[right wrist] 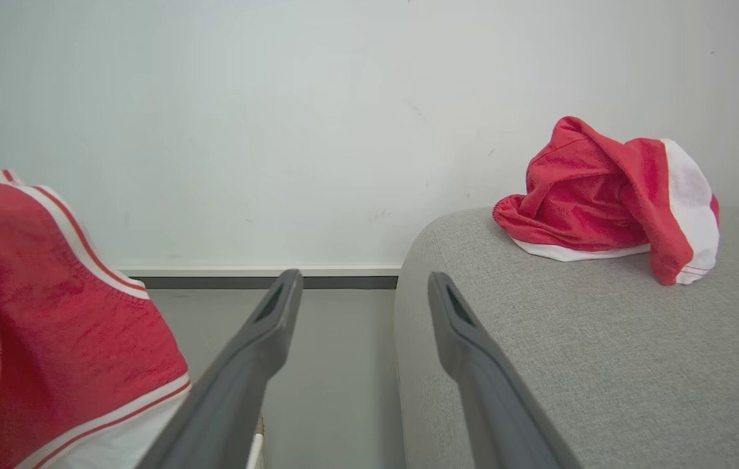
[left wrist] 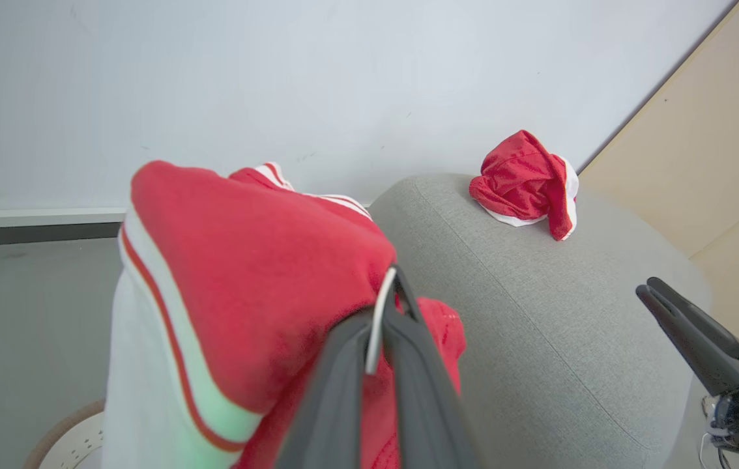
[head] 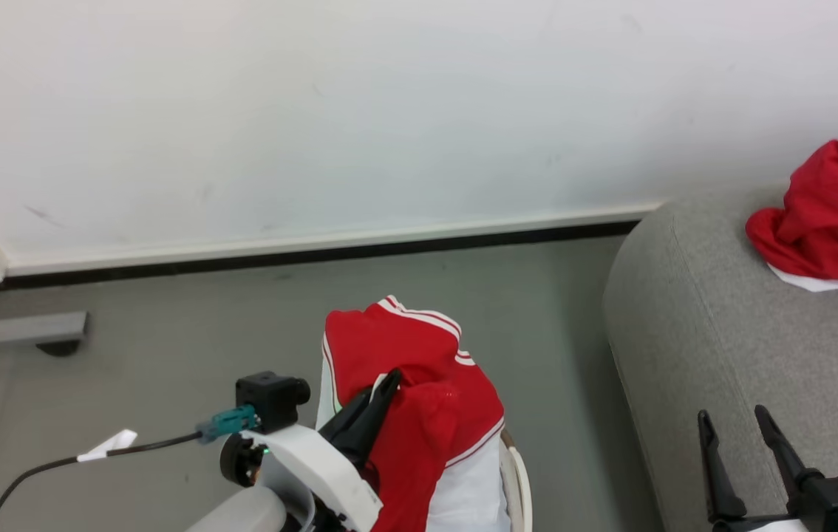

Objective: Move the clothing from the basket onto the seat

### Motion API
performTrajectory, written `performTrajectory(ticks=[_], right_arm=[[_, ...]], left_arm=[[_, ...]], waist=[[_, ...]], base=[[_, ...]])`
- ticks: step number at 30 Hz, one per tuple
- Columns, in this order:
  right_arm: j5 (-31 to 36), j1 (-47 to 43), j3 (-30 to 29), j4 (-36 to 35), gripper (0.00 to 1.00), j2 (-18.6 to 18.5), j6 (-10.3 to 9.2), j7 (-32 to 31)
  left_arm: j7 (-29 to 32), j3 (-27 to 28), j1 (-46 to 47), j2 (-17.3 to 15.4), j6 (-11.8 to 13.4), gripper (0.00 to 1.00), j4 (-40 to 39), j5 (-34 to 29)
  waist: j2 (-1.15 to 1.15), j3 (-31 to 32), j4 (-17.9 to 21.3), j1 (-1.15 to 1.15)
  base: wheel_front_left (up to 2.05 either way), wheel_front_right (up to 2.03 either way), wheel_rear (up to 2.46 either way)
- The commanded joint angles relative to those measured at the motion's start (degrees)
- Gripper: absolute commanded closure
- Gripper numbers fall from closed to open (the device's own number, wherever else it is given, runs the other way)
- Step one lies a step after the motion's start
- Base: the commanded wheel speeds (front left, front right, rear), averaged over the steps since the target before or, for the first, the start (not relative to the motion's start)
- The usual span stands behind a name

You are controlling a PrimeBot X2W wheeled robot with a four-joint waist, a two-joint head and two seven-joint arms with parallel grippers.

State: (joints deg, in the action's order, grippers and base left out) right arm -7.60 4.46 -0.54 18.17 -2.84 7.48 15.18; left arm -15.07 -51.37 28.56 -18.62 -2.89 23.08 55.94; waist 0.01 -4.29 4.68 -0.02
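Lower centre: left end effector (head: pixel 387 386) pinched on red-white garment (head: pixel 419 347), hanging above basket (head: pixel 521 480) rim. On sofa (head: pixel 707 340), near wall-side edge: second red garment (head: pixel 825 222), bunched. Lower right: right end effector (head: pixel 734 425), fingers apart, by sofa's rounded side edge.

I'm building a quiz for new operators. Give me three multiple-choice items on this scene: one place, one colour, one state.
1. Where does the crumpled garment lie? A on the floor; B on the sofa; C on a shelf.
2. Which colour trims the held garment in the left gripper? A white; B blue; C black.
3. How is the right gripper? A shut on cloth; B shut, empty; C open, empty.
Key: B, it rests on the grey cushion; A, white stripes edge the red; C, its fingers stand apart with nothing between.
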Motion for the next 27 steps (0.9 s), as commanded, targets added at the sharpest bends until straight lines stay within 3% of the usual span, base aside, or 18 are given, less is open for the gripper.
performTrajectory(ticks=[1,15,27], right_arm=[[0.0,-1.0,0.5,0.3,0.00,-0.1,0.01,-0.1],[-0.6,-1.5,5.9,0.4,0.00,-0.1,0.01,-0.1],[0.3,-0.5,11.7,-2.4,0.00,-0.1,0.01,-0.1]], left_arm=[[-0.1,0.7,-0.9,-1.0,1.0,1.00,-2.3,-1.0],[2.3,5.2,1.6,-6.7,8.7,1.00,-21.3,-1.7],[3.8,5.8,0.0,-9.2,11.8,1.00,-26.7,-1.9]], waist=[[-0.01,2.3,-0.7,0.02],[-0.01,6.6,-0.1,0.02],[-0.01,7.5,0.8,0.02]], base=[[0.00,0.00,0.00],[0.00,0.00,0.00],[0.00,0.00,0.00]])
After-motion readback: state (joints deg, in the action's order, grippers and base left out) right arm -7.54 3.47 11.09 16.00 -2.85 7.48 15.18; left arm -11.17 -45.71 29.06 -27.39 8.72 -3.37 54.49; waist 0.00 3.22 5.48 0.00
